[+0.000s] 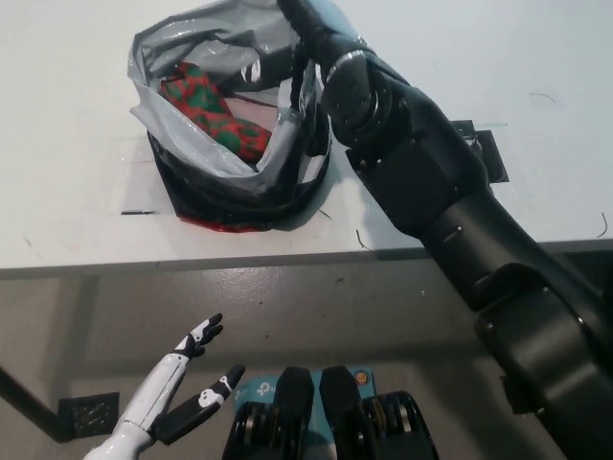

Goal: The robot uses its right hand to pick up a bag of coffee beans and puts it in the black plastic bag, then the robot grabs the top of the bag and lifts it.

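At the lower left, the white left hand (182,383) rests below the worktop's edge, over the grey floor (316,316), with its dark-tipped fingers spread apart and nothing in them. Near it, at the far lower left, a small dark square plate (88,416) lies on the floor.

Above, on the white worktop (67,144), stands the black plastic bag (235,187), its mouth wide open and its glossy grey lining turned outward around the rim. Inside it, toward the left of the opening, lies the bag of coffee beans (206,110), patterned in red and green, lying slanted with one end up near the bag's back rim. A strip of red shows beneath the bag's front lower edge.

The black right arm (450,211) comes in from the bottom right, crosses the worktop's front edge, and reaches up to the right-hand rim of the plastic bag. The right hand (302,43) is at the bag's upper right edge; its fingers are out of view past the top edge of the picture, so I cannot tell whether it grips the rim.
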Robot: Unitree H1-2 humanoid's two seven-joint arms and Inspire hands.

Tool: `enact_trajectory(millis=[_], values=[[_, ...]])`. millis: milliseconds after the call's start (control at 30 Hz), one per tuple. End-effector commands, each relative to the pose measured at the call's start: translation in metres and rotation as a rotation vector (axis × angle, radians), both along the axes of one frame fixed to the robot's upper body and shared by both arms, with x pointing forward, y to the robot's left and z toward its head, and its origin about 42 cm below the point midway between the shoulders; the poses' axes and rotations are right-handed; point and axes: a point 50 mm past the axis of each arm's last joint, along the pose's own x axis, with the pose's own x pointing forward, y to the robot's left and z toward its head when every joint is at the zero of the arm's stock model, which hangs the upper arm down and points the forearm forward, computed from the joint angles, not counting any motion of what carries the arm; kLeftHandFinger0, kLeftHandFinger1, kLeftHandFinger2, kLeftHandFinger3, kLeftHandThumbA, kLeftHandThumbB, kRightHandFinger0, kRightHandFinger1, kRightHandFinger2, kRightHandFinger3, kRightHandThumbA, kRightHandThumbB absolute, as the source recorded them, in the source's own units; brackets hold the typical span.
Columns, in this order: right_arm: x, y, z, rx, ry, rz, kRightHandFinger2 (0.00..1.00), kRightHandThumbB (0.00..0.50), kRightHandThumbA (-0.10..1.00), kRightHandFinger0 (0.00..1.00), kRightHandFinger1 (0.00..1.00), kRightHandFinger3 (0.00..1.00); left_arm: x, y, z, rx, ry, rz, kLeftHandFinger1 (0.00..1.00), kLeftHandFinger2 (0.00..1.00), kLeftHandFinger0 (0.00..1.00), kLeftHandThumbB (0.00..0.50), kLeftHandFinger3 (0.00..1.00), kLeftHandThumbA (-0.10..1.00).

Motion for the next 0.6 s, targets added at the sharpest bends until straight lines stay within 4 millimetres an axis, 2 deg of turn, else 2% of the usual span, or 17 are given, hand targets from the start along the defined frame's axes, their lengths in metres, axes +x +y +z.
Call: enact_trajectory(millis=[0,133,300,400,433,500,567], values=[[-0.007,0.013,0.061,0.056,-0.195,-0.067,1.00,0.499,0.97,1.00,1.00,1.00,0.000,0.001,0.009,0.021,-0.039,-0.031,1.00,1.00,1.00,0.157,1.00,0.78],[-0.006,0.014,0.061,0.027,-0.254,-0.110,1.00,0.480,0.93,1.00,1.00,1.00,0.001,0.002,0.010,0.015,-0.045,-0.040,1.00,1.00,1.00,0.140,1.00,0.78],[-0.006,0.013,0.059,-0.011,-0.312,-0.171,1.00,0.475,0.92,1.00,1.00,1.00,0.001,0.002,0.009,0.015,-0.041,-0.040,1.00,1.00,1.00,0.147,1.00,0.77],[-0.006,0.012,0.055,-0.023,-0.295,-0.179,1.00,0.486,0.97,1.00,1.00,1.00,0.000,0.002,0.008,0.012,-0.038,-0.040,1.00,1.00,1.00,0.152,1.00,0.78],[-0.005,0.012,0.051,-0.015,-0.261,-0.174,1.00,0.478,0.96,1.00,1.00,1.00,0.000,0.002,0.008,0.017,-0.034,-0.036,1.00,1.00,1.00,0.154,1.00,0.78],[-0.004,0.013,0.045,-0.018,-0.234,-0.178,1.00,0.500,0.99,1.00,1.00,1.00,-0.001,0.001,0.009,0.020,-0.031,-0.032,1.00,1.00,1.00,0.148,1.00,0.77],[-0.003,0.013,0.041,-0.010,-0.203,-0.182,1.00,0.500,0.99,1.00,1.00,1.00,-0.001,0.001,0.008,0.013,-0.035,-0.031,1.00,1.00,1.00,0.151,1.00,0.76]])
